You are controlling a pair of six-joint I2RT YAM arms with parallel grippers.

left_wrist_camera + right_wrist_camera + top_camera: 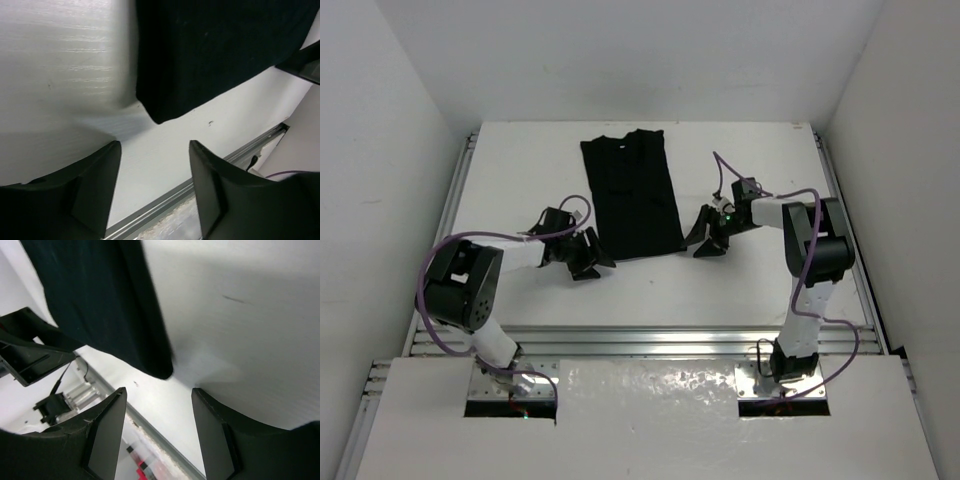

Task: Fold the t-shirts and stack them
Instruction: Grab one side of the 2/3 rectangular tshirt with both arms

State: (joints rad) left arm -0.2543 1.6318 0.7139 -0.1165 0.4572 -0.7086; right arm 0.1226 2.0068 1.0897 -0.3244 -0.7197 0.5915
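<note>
shirt: black t-shirt (632,195) lying flat mid-table (520,170), folded into a long narrow strip, sitting between my two arms
left gripper (155,147): spread open, nothing in it, hanging just off the shirt's near left corner
right gripper (159,391): same deal, spread and empty, right by the near right corner
</note>
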